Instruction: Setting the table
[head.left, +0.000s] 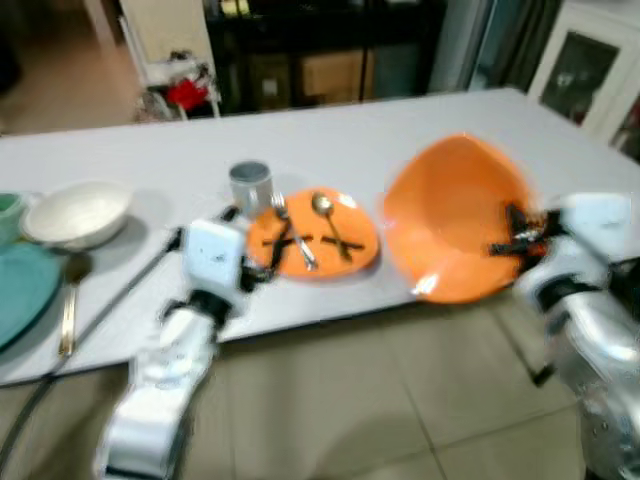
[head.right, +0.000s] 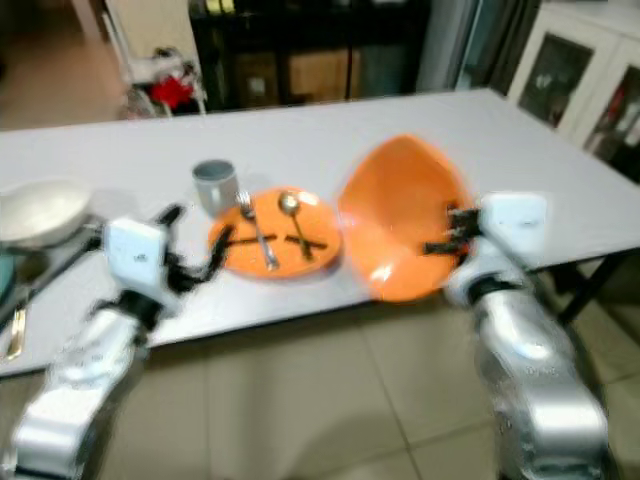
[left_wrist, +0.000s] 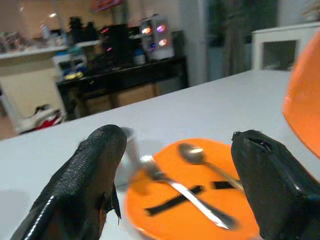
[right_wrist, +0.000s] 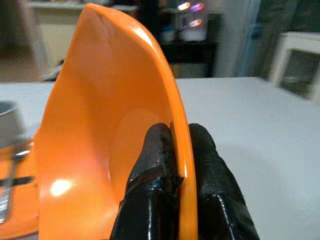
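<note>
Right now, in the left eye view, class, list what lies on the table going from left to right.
Teal plate → white bowl → metal cup → small orange plate with fork and spoon → big orange bowl, tilted up in the right pincer.

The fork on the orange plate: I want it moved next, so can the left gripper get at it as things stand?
Probably yes. The left gripper is open well above the table, and the fork lies uncovered below and ahead of its fingers, with nothing between.
</note>
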